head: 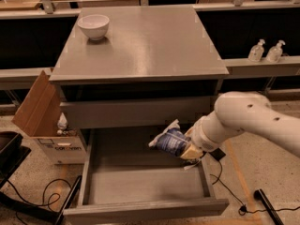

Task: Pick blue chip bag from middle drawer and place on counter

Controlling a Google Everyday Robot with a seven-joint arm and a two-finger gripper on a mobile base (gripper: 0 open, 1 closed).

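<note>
Holding: the blue chip bag (168,140) is gripped at its right end by the closed fingers of the gripper (190,150) (the tan fingertips are partly covered by foil).
Gripper: it is placed over the far right part of the middle drawer (140,185), at the end of a white arm (243,118) reaching in from the right.
Bag: it is tilted, with its upper left corner pointed towards the taller drawer front (136,111); it appears to be held clear of the drawer floor.
Middle drawer: it is pulled open towards the near side, with its front panel seen at the bottom edge.
Counter: the counter (154,46) is seen above and beyond the open drawer; a white bowl (93,26) is set near its far left corner.
Left: a cardboard box (40,111) with a raised flap is stood on the floor just beside the cabinet.
Right: two pump bottles (258,50) are lined up on a ledge, well apart from the counter.
Floor: black cables (42,191) are trailed at the near left.
</note>
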